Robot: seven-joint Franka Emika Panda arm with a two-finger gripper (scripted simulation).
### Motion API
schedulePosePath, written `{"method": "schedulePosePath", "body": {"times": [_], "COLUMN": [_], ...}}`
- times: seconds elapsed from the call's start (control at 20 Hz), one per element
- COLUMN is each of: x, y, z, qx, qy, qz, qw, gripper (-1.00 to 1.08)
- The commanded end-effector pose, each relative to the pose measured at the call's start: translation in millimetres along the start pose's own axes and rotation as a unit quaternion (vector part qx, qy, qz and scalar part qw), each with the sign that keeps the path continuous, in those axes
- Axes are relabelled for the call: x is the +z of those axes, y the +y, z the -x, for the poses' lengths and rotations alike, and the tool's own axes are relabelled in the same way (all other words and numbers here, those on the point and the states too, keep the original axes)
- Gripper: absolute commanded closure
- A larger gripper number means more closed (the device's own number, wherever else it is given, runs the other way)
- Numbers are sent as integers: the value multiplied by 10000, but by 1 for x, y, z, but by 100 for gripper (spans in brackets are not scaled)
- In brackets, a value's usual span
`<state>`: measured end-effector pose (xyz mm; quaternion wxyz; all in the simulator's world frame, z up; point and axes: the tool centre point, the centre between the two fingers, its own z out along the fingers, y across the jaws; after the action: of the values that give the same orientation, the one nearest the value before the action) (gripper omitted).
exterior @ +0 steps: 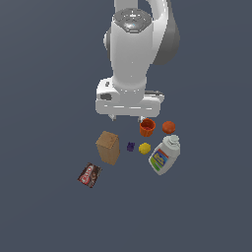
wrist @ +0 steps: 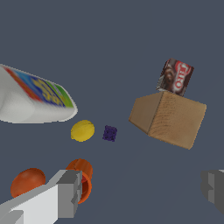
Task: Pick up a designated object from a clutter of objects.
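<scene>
The small yellow roundish lump (exterior: 144, 148) lies on the grey floor between the tiny purple piece (exterior: 130, 146) and the white labelled bottle (exterior: 165, 155). In the wrist view the lump (wrist: 82, 131) sits next to the purple piece (wrist: 110, 133). My gripper (exterior: 127, 118) hangs above the floor behind the clutter, near the orange cup (exterior: 147, 127), apart from the lump. Its fingers (wrist: 70, 192) stand wide apart and hold nothing; the gripper (wrist: 142, 190) is open.
A brown box (exterior: 108, 146) stands at the exterior view's left of the purple piece. A dark red packet (exterior: 89, 175) lies beyond it. An orange ball (exterior: 169, 127) sits beside the cup. The bottle (wrist: 33, 98) stands upright close to the lump.
</scene>
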<state>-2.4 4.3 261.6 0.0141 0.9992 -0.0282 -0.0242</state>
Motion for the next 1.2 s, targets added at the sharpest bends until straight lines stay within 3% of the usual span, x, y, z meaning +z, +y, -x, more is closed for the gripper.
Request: {"method": "schedulePosePath", "body": {"times": [0.0,0.7,1.15], "x": [13,128,173], "y": [-7,-69,-92], "z": [-3,-5,4], "qx": [95,970,1327], "qy": [16,165,208], "qz": [-2,-97,-165], "qw": [10000,9951,9908], "gripper": [-92,-92,-92]}}
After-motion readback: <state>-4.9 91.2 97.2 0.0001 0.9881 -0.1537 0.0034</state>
